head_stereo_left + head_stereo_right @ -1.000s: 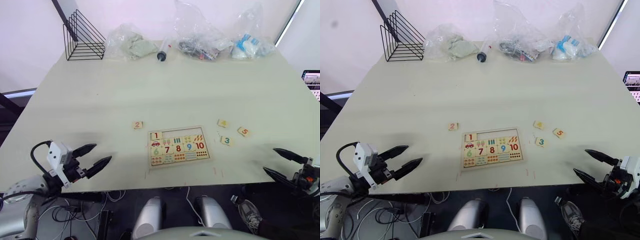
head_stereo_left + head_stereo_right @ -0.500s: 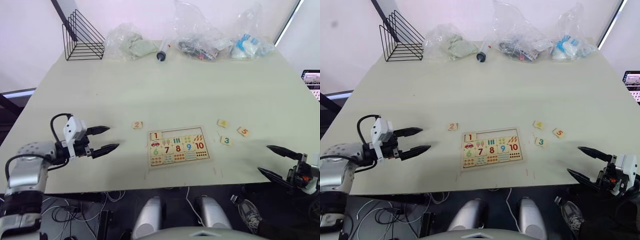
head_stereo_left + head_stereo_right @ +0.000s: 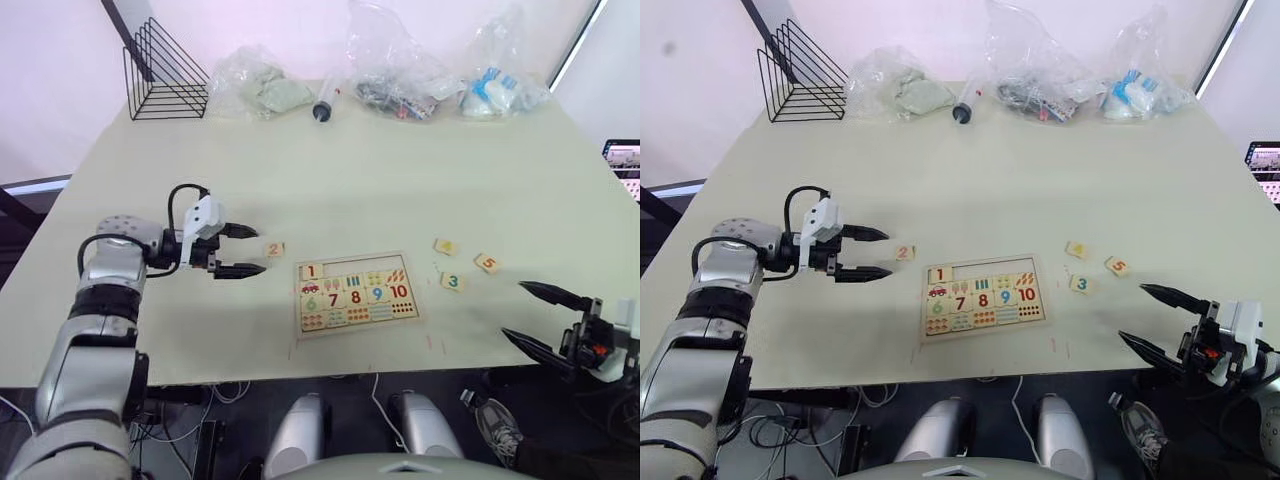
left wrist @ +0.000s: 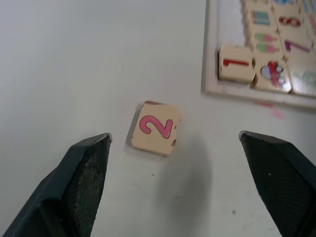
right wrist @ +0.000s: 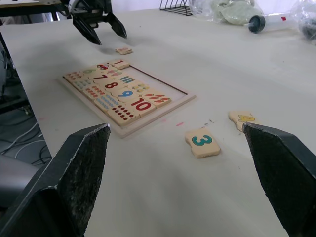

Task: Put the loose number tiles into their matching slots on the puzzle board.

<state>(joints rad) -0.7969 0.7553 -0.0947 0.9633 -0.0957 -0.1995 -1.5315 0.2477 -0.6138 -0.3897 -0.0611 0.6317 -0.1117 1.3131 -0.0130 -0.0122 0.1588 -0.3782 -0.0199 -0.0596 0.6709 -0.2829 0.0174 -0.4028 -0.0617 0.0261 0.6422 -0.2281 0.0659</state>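
Observation:
The puzzle board (image 3: 350,256) lies near the table's front edge, with tile 1 (image 3: 312,270) in its top row. The other matching slots (image 3: 362,265) in that row are bare wood. The pink 2 tile (image 3: 275,250) lies just left of the board. My left gripper (image 3: 260,250) hangs open right beside it, and the 2 tile (image 4: 155,128) sits between the fingers' line in the left wrist view. Tiles 4 (image 3: 445,246), 5 (image 3: 487,263) and 3 (image 3: 453,282) lie right of the board. My right gripper (image 3: 513,310) is open and empty near the front right edge.
A black wire rack (image 3: 165,75) stands at the back left. Clear plastic bags (image 3: 262,85) (image 3: 400,70) (image 3: 495,88) and a syringe-like tube (image 3: 325,104) line the far edge. A screen (image 3: 625,160) shows past the table's right side.
My left gripper has swung forward and right from the table's front left edge to the 2 tile. My right gripper has edged slightly toward the loose tiles.

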